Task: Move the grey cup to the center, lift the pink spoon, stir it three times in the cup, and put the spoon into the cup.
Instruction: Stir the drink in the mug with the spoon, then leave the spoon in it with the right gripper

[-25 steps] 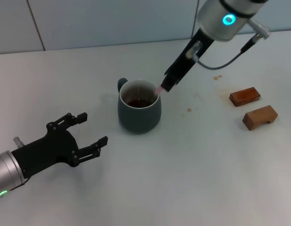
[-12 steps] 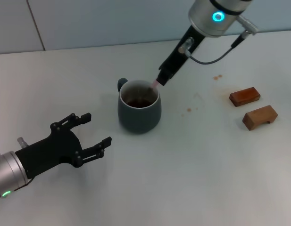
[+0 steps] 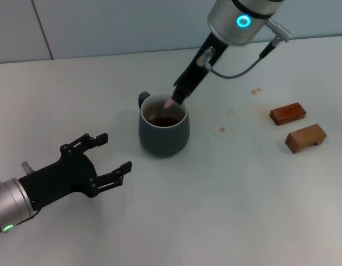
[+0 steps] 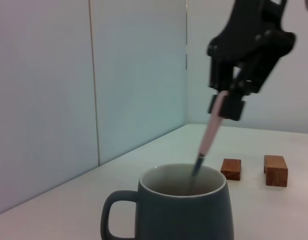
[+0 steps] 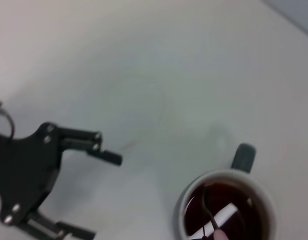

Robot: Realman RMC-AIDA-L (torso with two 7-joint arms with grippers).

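The grey cup [image 3: 163, 131] stands upright near the table's middle, handle toward the back left, brown liquid inside. It also shows in the left wrist view [image 4: 183, 210] and the right wrist view [image 5: 228, 210]. My right gripper [image 3: 180, 95] is above the cup's rim, shut on the pink spoon [image 3: 169, 103]. The spoon's pale pink handle [image 4: 212, 127] slants down into the cup, its bowl [image 5: 209, 212] in the liquid. My left gripper [image 3: 107, 155] is open and empty, low on the table to the left of the cup.
Two brown wooden blocks [image 3: 287, 113] [image 3: 306, 137] lie at the right, also in the left wrist view [image 4: 231, 169]. Small brown spots [image 3: 255, 90] mark the table near them. A pale wall runs along the back.
My right gripper has moved left over the cup, carrying the spoon from the cup's right rim toward its middle. The left arm has barely moved.
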